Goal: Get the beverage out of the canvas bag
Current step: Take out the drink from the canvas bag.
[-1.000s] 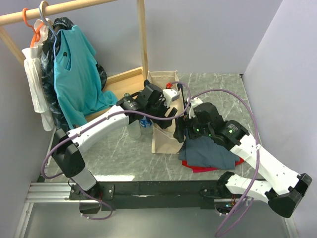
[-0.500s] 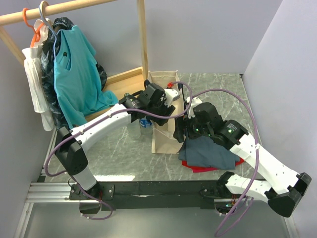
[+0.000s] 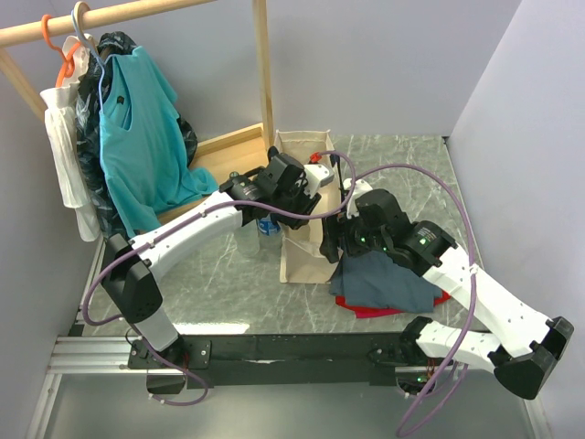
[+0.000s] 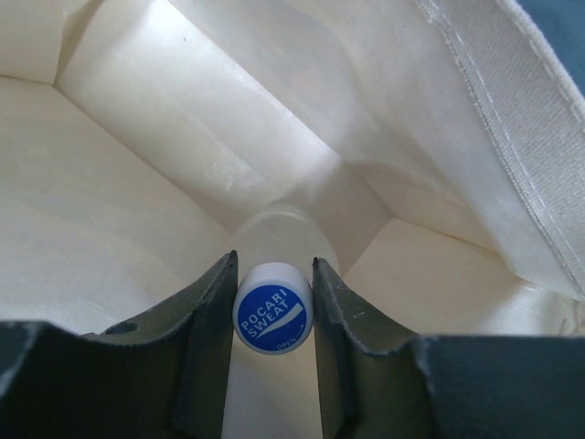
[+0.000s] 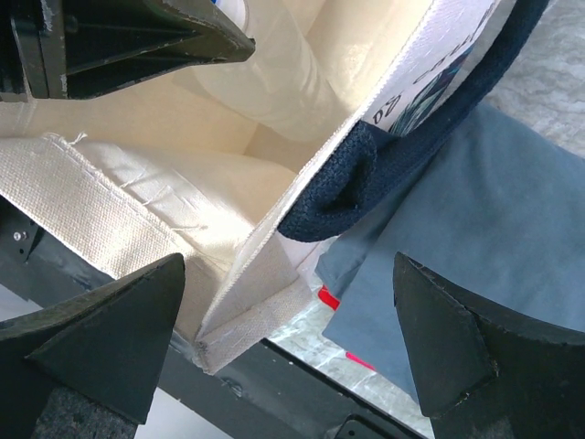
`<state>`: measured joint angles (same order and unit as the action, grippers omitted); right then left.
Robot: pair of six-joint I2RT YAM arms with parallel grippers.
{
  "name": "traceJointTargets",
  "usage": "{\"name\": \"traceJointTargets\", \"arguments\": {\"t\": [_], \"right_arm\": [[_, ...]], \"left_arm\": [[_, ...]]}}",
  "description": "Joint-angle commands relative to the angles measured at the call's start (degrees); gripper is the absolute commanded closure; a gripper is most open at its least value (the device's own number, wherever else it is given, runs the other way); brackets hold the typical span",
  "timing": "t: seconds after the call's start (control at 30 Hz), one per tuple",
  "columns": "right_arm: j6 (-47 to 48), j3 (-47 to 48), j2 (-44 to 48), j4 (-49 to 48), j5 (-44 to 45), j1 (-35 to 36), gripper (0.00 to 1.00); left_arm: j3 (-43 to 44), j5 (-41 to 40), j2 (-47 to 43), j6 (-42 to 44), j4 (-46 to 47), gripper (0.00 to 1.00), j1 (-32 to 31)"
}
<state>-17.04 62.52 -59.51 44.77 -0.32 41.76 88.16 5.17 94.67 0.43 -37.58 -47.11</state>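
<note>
light: bright, even | canvas bag [image 4: 137, 229] inside: glowing, mild glare | fingers [image 4: 208, 366]: dark, slightly soft at the frame bottom

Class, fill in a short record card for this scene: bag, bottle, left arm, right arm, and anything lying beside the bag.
Bag: canvas bag, standing, mouth open
Bottle: bottle inside the bag, blue Pocari Sweat cap toward the opening
Left arm: left gripper inside the bag, jaws closed on the cap
Right arm: right gripper open, bag's wall between its jaws, near the navy handle
Beside bag: grey-blue cloth
</note>
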Motion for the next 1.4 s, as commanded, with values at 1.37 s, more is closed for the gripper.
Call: {"name": "traceJointTargets", "arguments": {"t": [1.37], "right_arm": [[1.57,0.23,0.00,0.14,5.24,0.78,0.00]], "left_arm": [[3.69,-4.99,-9.77,-2.54,16.14,0.99,0.00]]}}
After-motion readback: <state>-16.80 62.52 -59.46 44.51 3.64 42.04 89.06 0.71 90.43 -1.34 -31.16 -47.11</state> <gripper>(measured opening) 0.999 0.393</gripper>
